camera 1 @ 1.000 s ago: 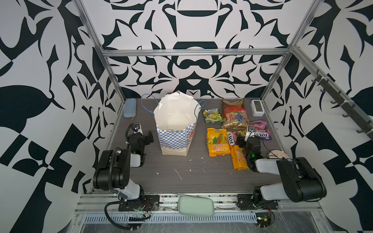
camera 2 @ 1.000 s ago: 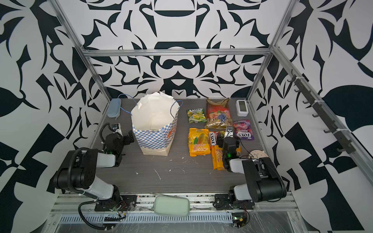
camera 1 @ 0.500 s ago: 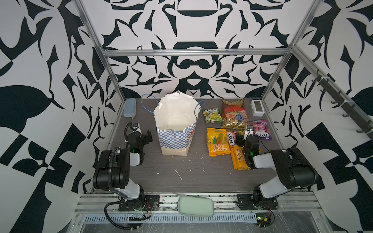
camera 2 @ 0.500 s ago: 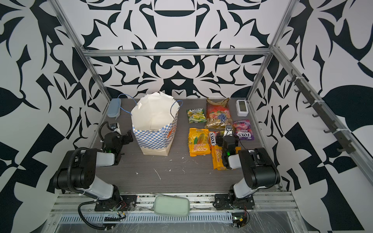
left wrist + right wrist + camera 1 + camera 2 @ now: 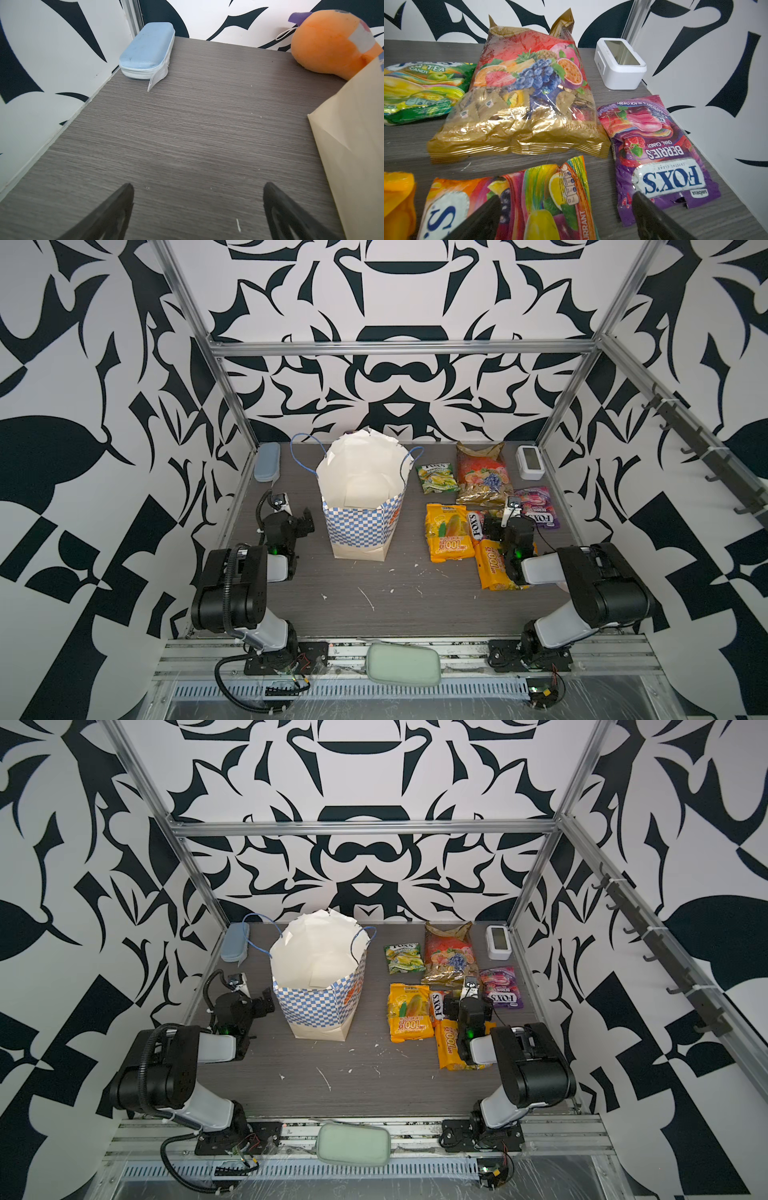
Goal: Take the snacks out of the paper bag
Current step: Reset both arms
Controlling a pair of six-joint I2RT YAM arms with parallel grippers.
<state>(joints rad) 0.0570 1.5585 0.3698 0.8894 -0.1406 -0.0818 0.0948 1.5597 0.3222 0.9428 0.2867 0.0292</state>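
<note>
The paper bag (image 5: 361,497) (image 5: 320,973) stands upright and open at mid-table; its cream wall (image 5: 353,145) fills one side of the left wrist view. The snacks lie to its right: gold-red fruit bag (image 5: 482,475) (image 5: 529,93), green FOX'S packet (image 5: 437,477), purple FOX'S packet (image 5: 538,508) (image 5: 660,162), multicolour FOX'S packet (image 5: 476,524) (image 5: 529,207), and two yellow-orange packets (image 5: 446,533) (image 5: 496,568). My right gripper (image 5: 494,526) (image 5: 566,196) hangs open low over the multicolour packet, holding nothing. My left gripper (image 5: 305,522) (image 5: 198,185) is open over bare table, left of the bag.
A light blue case (image 5: 267,462) (image 5: 147,49) lies at the back left corner. A white device (image 5: 528,462) (image 5: 618,62) sits at the back right. An orange plush toy (image 5: 328,39) rests behind the bag. A pale green pouch (image 5: 403,664) lies on the front rail.
My right gripper's jaws have spread a little wider and its arm has folded up, elbow rising, over the packets. The left arm has hardly moved.
</note>
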